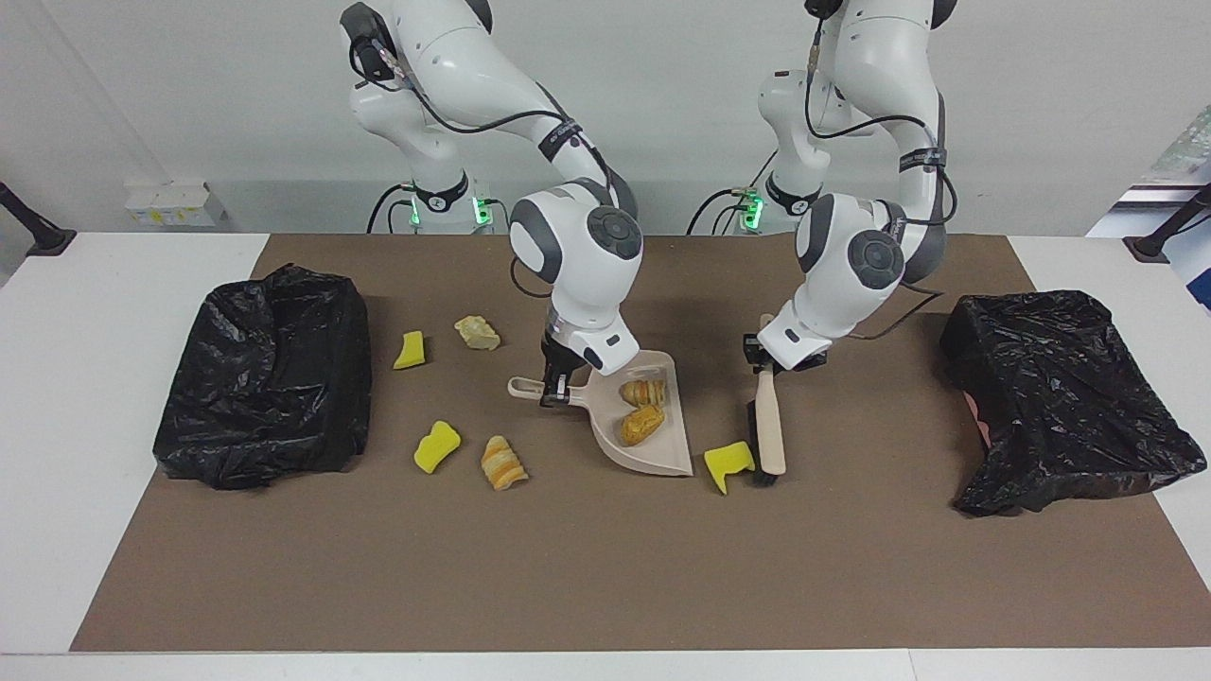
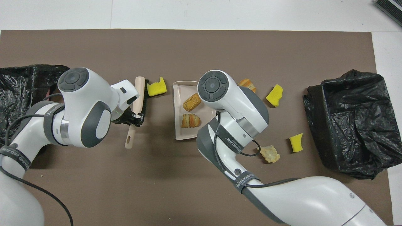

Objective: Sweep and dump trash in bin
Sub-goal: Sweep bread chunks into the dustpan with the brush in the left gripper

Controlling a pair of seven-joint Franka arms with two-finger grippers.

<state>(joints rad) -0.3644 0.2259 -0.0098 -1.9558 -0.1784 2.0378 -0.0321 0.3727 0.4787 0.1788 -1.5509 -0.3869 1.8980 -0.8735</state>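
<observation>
Though scattered, seven trash pieces (image 1: 436, 446).

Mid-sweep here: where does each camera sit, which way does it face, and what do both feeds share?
Facing view: high across the table, facing the robots; both arms show whole, the left claw holding the brush, the right claw holding the dustpan.
Overhead view: above the robots' end, looking steeply down; arms enter from the bottom.
Shared: brush, dustpan, yellow chunk beside the bristles, both black bins.

brown mat (image 1: 605, 567), white table (image 1: 95, 426)
</observation>
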